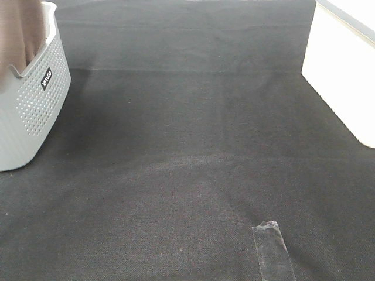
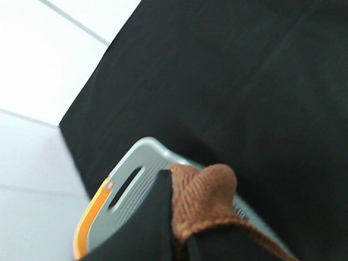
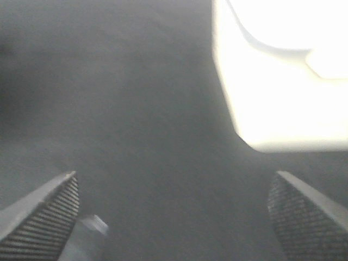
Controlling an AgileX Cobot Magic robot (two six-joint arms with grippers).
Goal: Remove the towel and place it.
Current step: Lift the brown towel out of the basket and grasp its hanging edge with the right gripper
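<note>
As the left claw [image 2: 182, 239] pinches shut on a bunched fold of the towel [image 1: 20, 32], we see the reddish-brown cloth hanging in the grey basket [image 1: 35, 99] on the left edge of the desk [image 1: 193, 146], toward the far corner. Its upper part runs out of the high view and its lower part sits down inside the basket's walls.

We judge the step in hand to be the lift-out, with the placing not yet begun. To do it well, we would raise the cloth straight up until its lowest hem clears the rim, since an early sideways pull may drag or tip the light basket. Only then would we carry it over the bare black middle of the desk and lower it to lie flat rather than heaped. The pinch takes only a small fold, so a slow rise seems wise lest the terry slip free.

The left arm is outside the high view. Its wrist camera looks down past the claw onto the basket's slotted handle, the desk's edge and the pale floor [image 2: 49, 65] beyond, which suggests a raised, downward-tilted wrist. The right claw [image 3: 174, 223] stands spread wide and empty, well above the bare desk near the white box [image 1: 343, 76] at the far right corner. A strip of clear tape [image 1: 272, 249] lies by the near edge.
</note>
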